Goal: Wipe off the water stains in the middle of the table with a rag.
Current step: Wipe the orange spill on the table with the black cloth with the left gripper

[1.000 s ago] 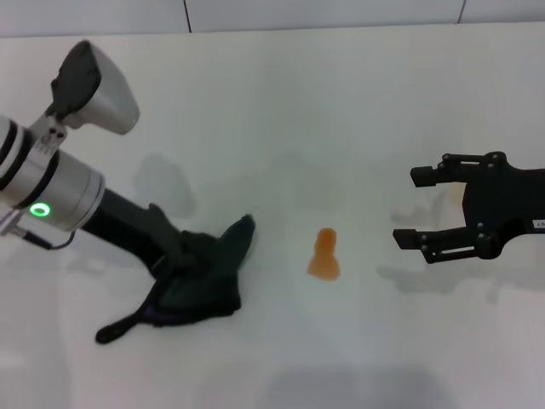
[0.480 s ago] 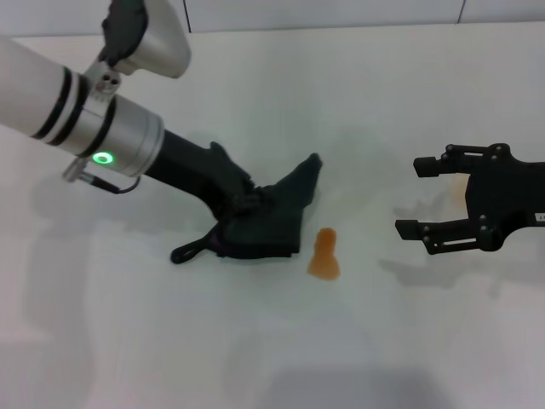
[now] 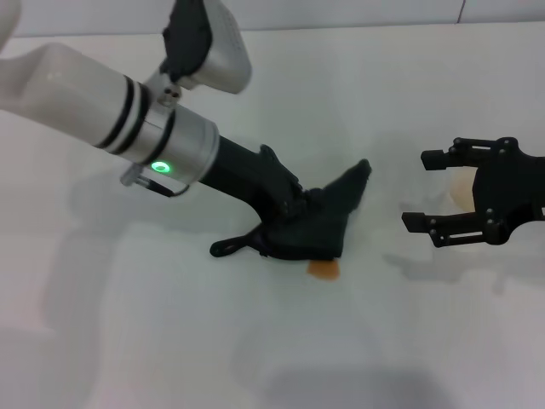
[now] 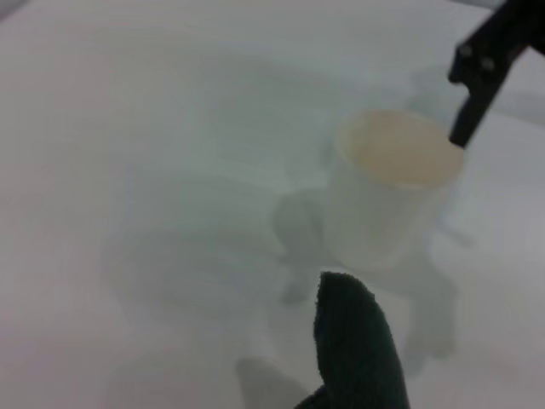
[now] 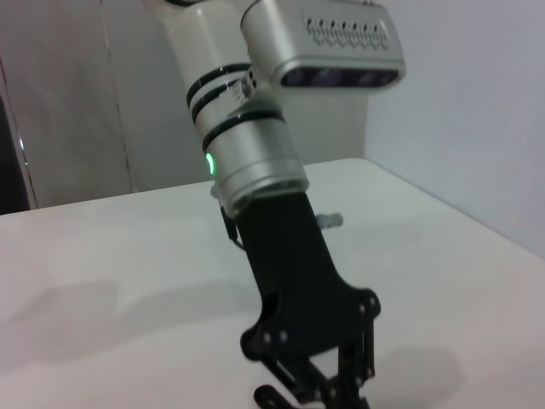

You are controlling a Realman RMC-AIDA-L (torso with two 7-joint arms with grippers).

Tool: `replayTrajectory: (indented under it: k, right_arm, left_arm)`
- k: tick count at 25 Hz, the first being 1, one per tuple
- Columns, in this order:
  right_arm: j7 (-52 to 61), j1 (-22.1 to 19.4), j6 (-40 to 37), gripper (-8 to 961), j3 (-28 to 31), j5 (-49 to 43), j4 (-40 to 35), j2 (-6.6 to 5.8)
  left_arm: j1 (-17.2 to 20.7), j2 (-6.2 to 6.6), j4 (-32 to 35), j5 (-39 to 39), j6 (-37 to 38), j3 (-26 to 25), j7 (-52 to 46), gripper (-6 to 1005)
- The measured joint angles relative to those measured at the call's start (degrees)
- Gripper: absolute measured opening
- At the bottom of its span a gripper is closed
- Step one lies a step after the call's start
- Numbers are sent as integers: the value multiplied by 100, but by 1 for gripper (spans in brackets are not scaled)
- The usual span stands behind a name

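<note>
The left end effector [image 3: 285, 209] grips the rag [image 3: 319, 230], soft and limp, bunched over the stain [image 3: 323, 270]; right end effector [image 3: 443, 198] open beyond it, idle.

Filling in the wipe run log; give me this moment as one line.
left hand: holds rag | rag: covering most of water stains | right hand: open, idle beside cup | table
</note>
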Motion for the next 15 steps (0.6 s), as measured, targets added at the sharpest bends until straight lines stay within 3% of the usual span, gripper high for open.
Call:
replayTrajectory:
  k: [7,15]
  right_arm:
    - [-6,0,3,856,38,6,20,0]
    - [-6,13,4,857,73,5,27,0]
  left_arm:
    - [98,-12,-166,-675,-393,977,3,50]
    - [205,-20,-185,-811,-349,1154,0,51]
